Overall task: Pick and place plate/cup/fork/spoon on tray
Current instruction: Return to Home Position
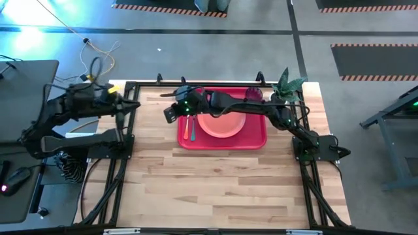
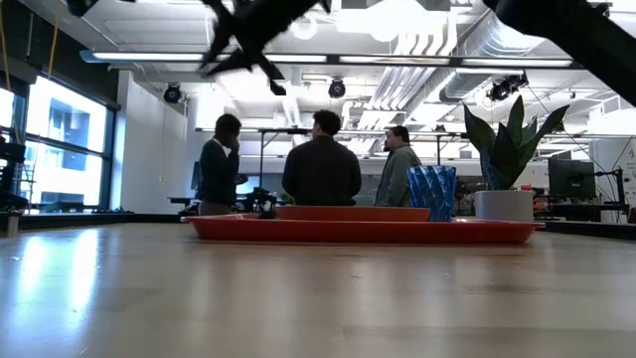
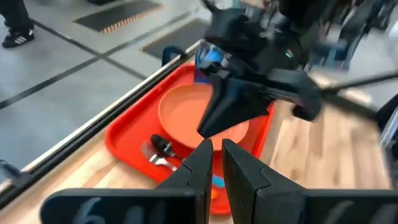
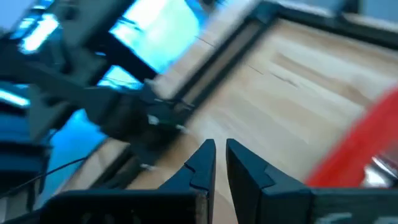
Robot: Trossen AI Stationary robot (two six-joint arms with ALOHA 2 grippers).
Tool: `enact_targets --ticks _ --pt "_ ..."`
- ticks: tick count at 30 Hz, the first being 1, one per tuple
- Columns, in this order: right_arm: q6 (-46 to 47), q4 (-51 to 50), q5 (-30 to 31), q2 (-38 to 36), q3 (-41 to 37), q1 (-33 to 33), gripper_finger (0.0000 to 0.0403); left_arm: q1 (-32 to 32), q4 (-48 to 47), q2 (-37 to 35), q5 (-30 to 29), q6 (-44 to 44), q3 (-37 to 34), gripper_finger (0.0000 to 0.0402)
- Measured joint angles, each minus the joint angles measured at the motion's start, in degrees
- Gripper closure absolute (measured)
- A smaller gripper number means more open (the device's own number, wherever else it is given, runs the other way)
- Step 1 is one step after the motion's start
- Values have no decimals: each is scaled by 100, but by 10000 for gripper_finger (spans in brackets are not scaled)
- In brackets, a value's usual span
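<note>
The red tray point(image 1: 258, 140) lies on the table's far middle. On it the pink plate point(image 1: 222, 124) lies flat and the blue cup point(image 1: 253, 94) stands at its far right corner. The fork point(image 1: 185, 127) and the teal-handled spoon point(image 1: 192, 130) lie side by side along the tray's left part. My right gripper point(image 1: 168, 114) hangs above the tray's left edge, shut and empty; its wrist view point(image 4: 221, 155) shows bare table below. My left gripper point(image 1: 134, 104) waits at the table's far left edge, shut and empty point(image 3: 216, 155).
A white pot with a green plant point(image 1: 286, 85) stands at the far right, just beyond the tray. Black frame rails point(image 1: 124, 130) run along the table's left and right sides. Several people stand in the room behind the table point(image 2: 320, 169). The near half of the table is bare wood.
</note>
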Motion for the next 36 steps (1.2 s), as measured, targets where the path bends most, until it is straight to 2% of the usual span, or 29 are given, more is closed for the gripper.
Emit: enact_targets --ticks 4,8,14,20,29,36 --pt "-529 539 -21 -61 0 211 373 2 213 -683 -74 -367 -476 377" --pt "-923 897 -22 -109 0 389 373 2 963 -1506 65 -692 -1270 377" --pt "-998 899 -14 -259 -7 481 373 2 2434 -2366 289 -621 -2534 377" --pt "-1394 913 -21 -517 -7 472 373 2 3315 -2880 391 -214 -3542 377" --pt "-1924 594 -215 -967 -7 236 373 -11 4408 -2926 508 -286 -4700 377" --pt "-2485 -639 -310 -1600 -6 66 373 -9 4892 -2925 441 -660 -5400 377"
